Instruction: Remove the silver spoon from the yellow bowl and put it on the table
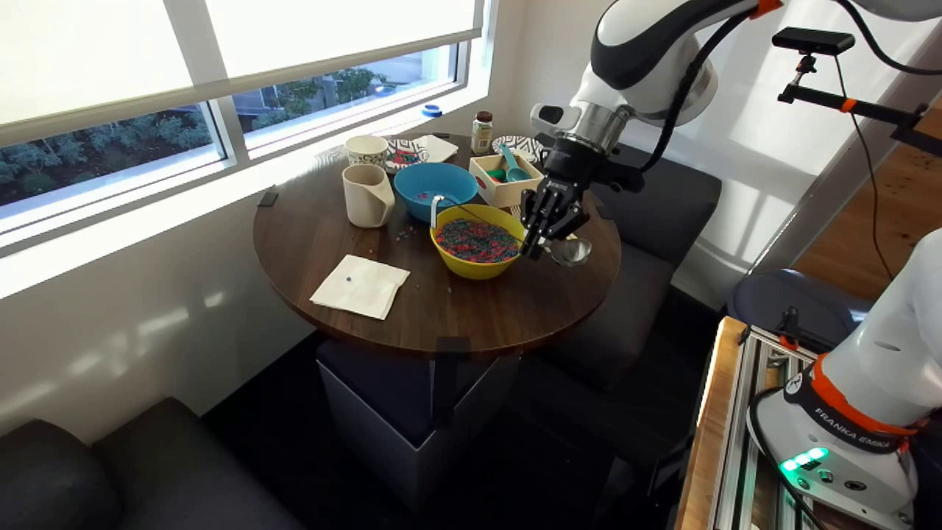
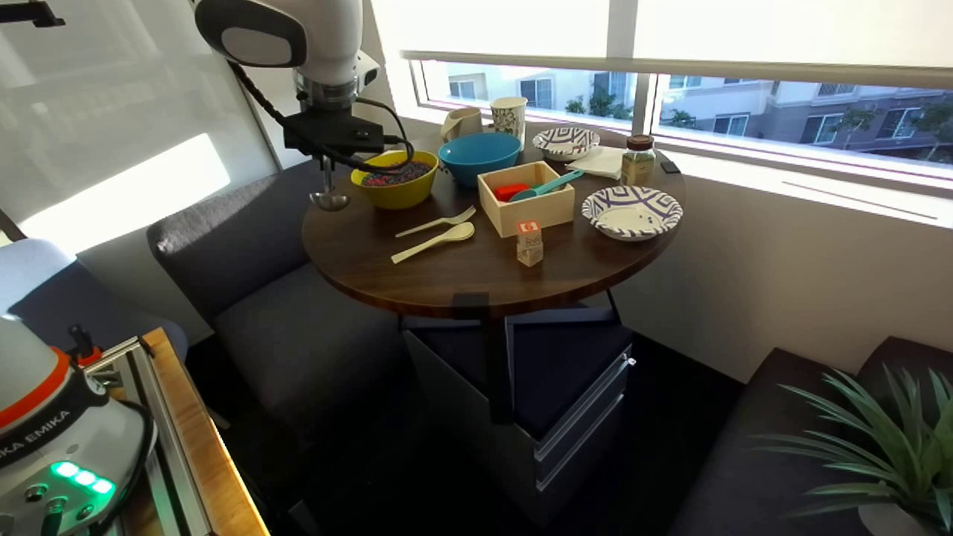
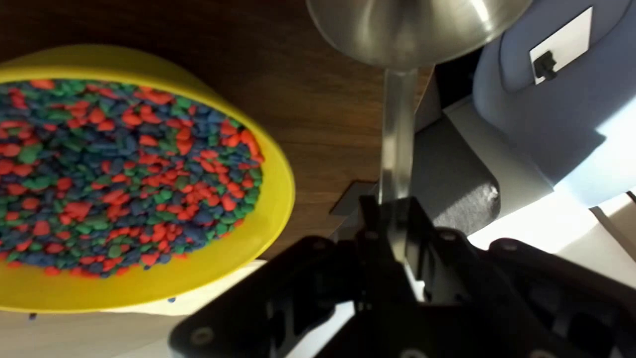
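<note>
While our gripper (image 3: 391,214) clamps the silver spoon (image 3: 399,109) by its handle, we see that spoon outside the yellow bowl (image 3: 272,199), near its rim, with the round brown table (image 1: 434,313) behind it. We find red, green and dark blue bits (image 3: 124,174) inside that bowl, and a blue bowl (image 2: 476,167) just beside it. We spot, in an exterior view, a tan fork (image 2: 447,219) and a tan spoon (image 2: 441,239) lying near a wooden box (image 2: 557,211)

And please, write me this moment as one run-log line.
gripper: holding silver spoon | spoon: outside yellow bowl | placing on table: pending
</note>
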`<control>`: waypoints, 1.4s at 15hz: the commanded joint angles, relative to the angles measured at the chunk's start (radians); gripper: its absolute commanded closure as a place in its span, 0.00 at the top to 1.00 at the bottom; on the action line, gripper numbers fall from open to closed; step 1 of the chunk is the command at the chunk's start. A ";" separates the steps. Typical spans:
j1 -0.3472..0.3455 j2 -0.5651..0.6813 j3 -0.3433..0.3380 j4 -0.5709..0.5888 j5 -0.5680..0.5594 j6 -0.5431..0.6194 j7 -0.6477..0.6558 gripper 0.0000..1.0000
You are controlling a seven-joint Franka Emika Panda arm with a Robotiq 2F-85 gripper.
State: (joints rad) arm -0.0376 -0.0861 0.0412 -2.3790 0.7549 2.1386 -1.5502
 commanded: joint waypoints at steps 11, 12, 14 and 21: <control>0.025 0.035 -0.017 -0.035 -0.403 0.027 0.298 0.04; 0.026 0.042 -0.016 -0.031 -0.433 0.031 0.318 0.04; 0.033 0.053 -0.014 -0.024 -0.475 0.033 0.342 0.04; 0.043 0.097 -0.013 -0.002 -0.584 0.091 0.402 0.04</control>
State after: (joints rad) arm -0.0086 -0.0189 0.0315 -2.3997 0.2286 2.1961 -1.1959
